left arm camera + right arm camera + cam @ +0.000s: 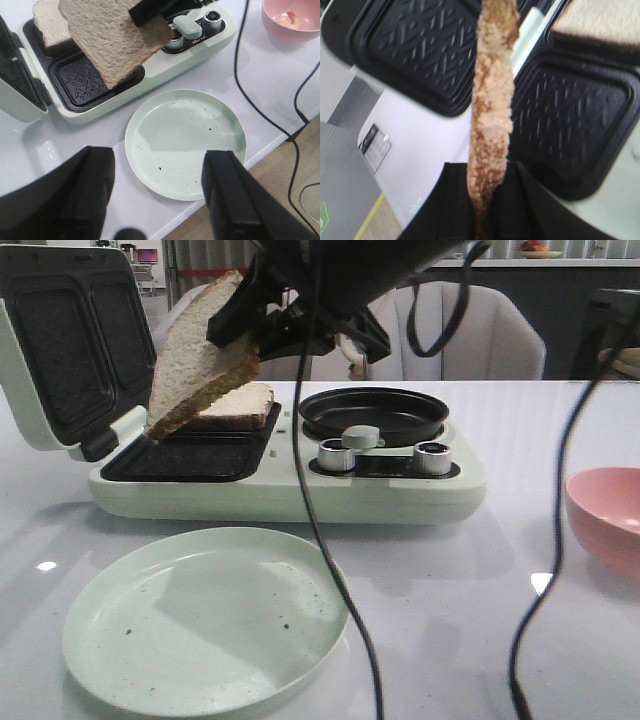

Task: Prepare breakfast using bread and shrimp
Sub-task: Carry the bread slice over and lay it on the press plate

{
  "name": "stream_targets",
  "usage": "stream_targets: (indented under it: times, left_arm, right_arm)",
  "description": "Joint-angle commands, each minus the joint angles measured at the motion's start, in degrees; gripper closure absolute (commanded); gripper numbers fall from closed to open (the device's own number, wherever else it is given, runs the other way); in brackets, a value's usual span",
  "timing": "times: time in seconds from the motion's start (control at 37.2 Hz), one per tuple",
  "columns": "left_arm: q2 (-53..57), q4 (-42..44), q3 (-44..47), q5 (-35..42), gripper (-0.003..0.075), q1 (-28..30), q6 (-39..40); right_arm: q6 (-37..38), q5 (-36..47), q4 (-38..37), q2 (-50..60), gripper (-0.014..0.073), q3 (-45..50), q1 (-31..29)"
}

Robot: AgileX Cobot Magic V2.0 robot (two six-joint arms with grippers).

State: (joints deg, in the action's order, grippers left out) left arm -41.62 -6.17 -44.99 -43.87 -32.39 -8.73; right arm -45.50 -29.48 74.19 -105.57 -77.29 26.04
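Right hand (pixel 240 325) grips a bread slice (pixel 200 360); left hand (pixel 155 195) gapes open; pink bowl (pixel 292 20) holds shrimp (pixel 290 19).

White table (pixel 560 430), sandwich maker (pixel 290 490), green plate (pixel 205 620), pink bowl (pixel 608 515), cables (pixel 335 570)

The held bread (pixel 205 355) is pale tan and speckled with a darker brown crust, and the far slice (pixel 238 405) on the maker (pixel 290 490) is paler cream. The maker is pale mint green, its plates (pixel 92 80) black with an embossed chevron pattern, its knobs (pixel 338 454) silver, its pan (pixel 375 412) black. The near plate (pixel 205 620) is pale green with dark specks; the bowl (pixel 610 515) at right is pink and holds pink-orange shrimp (pixel 290 19).
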Motion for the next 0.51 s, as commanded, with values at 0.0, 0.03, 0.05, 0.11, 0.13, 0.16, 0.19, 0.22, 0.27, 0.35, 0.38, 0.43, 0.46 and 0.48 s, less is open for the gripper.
stream_targets:
  times: [0.0,0.03,0.05,0.11,0.13,0.16,0.19,0.22,0.27,0.35,0.38,0.43,0.46,0.48]
  left_arm:
    - [0.17,-0.79,-1.58,4.38,0.0286,-0.37,0.42]
    - [0.17,-0.79,-1.58,4.38,0.0286,-0.37,0.42]
    - [0.17,-0.79,-1.58,4.38,0.0286,-0.37,0.42]
    - [0.17,-0.79,-1.49,4.38,0.0286,-0.37,0.42]
    - [0.17,-0.79,-1.49,4.38,0.0286,-0.37,0.42]
    - [0.17,-0.79,-1.49,4.38,0.0286,-0.37,0.42]
    - [0.17,-0.79,-1.49,4.38,0.0286,-0.37,0.42]
    - [0.17,-0.79,-1.49,4.38,0.0286,-0.37,0.42]
    - [0.17,-0.79,-1.49,4.38,0.0286,-0.37,0.42]
    - [0.17,-0.79,-1.49,4.38,0.0286,-0.37,0.42]
    - [0.17,-0.79,-1.49,4.38,0.0286,-0.37,0.42]
    - [0.17,-0.79,-1.49,4.38,0.0286,-0.37,0.42]
    - [0.17,-0.79,-1.49,4.38,0.0286,-0.37,0.42]
    - [0.17,-0.79,-1.49,4.38,0.0286,-0.37,0.42]
  right_arm:
    - [-1.0,-0.38,4.26,-1.91,0.052,-7.59,-0.06]
    - [-1.0,-0.44,4.26,-3.21,0.052,-8.64,-0.06]
    - [-1.0,-0.43,4.31,-4.43,0.052,-9.93,-0.06]
    - [-1.0,-0.43,4.31,-6.37,0.0515,-11.79,-0.06]
    - [-1.0,-0.51,4.36,-7.35,0.051,-12.71,-0.06]
    - [-1.0,-0.68,4.43,-8.24,0.0496,-13.57,-0.06]
    - [-1.0,-1.02,4.6,-8.87,0.0482,-14.13,-0.06]
    - [-1.0,-1.16,4.82,-9.62,0.0456,-14.73,0.02]
    - [-1.0,-1.08,5.14,-10.68,0.04,-15.4,0.14]
    - [-1.0,-0.64,5.7,-11.87,0.0292,-15.62,0.15]
    - [-1.0,-0.45,5.71,-12.07,0.0263,-15.62,0.15]
    - [-1.0,-0.44,5.78,-12.72,0.0195,-15.62,0.15]
    - [-1.0,-0.44,5.86,-12.95,0.0175,-15.62,0.15]
    - [-1.0,-0.44,5.91,-13.09,0.0155,-15.62,0.15]
